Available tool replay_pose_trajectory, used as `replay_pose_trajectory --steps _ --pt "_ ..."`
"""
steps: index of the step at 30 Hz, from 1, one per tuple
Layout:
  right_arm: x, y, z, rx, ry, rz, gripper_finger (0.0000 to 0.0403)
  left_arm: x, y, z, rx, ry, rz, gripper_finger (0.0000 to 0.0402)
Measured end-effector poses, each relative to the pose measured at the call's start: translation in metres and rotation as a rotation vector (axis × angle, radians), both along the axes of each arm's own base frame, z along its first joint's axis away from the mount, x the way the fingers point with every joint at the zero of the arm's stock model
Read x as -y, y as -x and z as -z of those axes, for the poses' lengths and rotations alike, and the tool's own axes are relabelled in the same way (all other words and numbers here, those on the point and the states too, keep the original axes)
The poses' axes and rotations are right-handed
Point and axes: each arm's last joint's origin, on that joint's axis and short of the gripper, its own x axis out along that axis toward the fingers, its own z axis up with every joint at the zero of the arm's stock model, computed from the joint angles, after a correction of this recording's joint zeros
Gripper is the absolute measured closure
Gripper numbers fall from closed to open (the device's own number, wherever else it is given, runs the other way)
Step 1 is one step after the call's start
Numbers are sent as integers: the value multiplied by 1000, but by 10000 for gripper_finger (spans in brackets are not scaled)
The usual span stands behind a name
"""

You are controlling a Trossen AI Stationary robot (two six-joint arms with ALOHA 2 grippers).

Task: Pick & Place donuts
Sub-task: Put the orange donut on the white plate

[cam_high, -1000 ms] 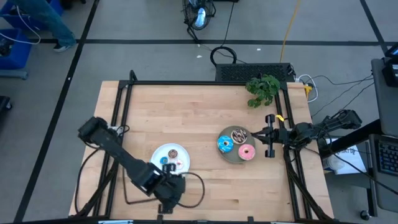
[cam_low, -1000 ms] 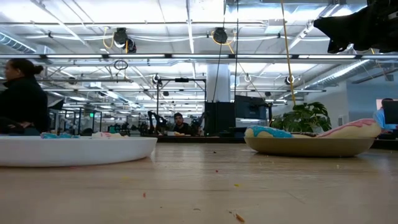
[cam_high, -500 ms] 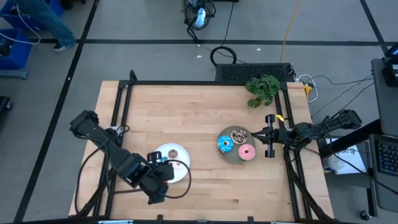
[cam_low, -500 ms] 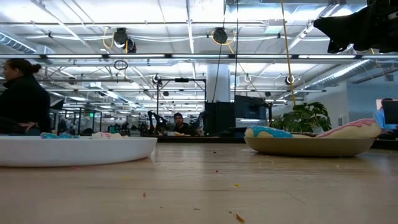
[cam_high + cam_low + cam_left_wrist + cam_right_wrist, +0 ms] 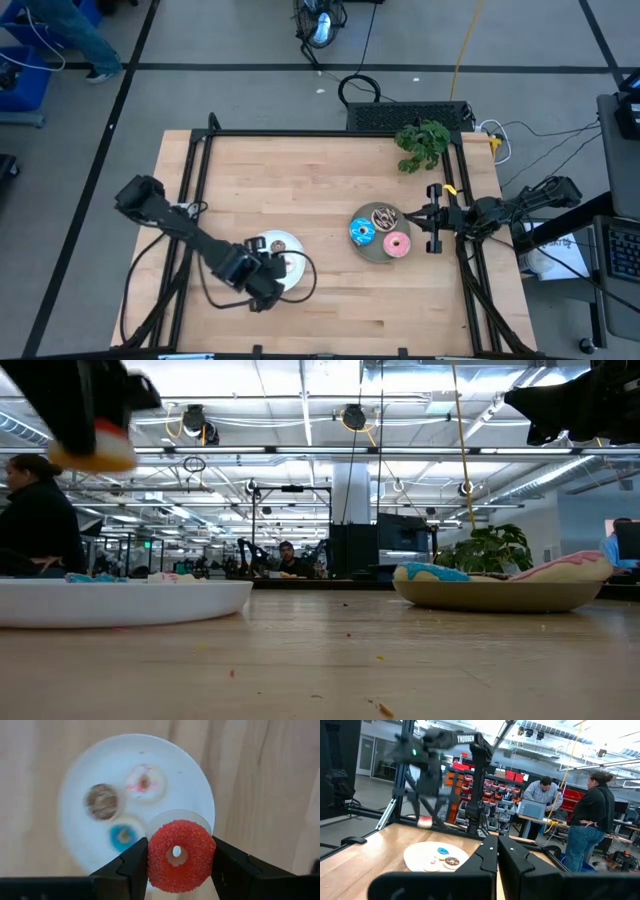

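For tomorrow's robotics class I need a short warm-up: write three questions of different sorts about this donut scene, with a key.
1. True or false: the left gripper is shut on the red donut.
2. How many donuts lie on the white plate under it? A) one B) three C) five
3. Fill in: the right gripper waits at the table's right edge beside the ____ plate.

Key: 1 true; 2 B; 3 grey

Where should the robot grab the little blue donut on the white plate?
Probably from straight above, one finger on each side of its outer rim. The little blue donut lies flat on the white plate, so only its round edge offers grip. The left tool already holds the red donut that way, so it is busy.
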Motion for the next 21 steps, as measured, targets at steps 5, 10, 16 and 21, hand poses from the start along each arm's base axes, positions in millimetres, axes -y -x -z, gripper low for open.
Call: replay_pose_trajectory --steps 5,10,16,21 --pt "0 0 0 1 2 0 403 -14 -7 47 17 82 49 218" --pt "0 0 0 0 2 0 403 -29 -3 78 0 114 25 218" --pt "0 0 0 0 12 2 403 -30 0 96 22 131 25 218" --pt "0 0 0 0 17 3 403 -31 3 106 -9 112 25 218"
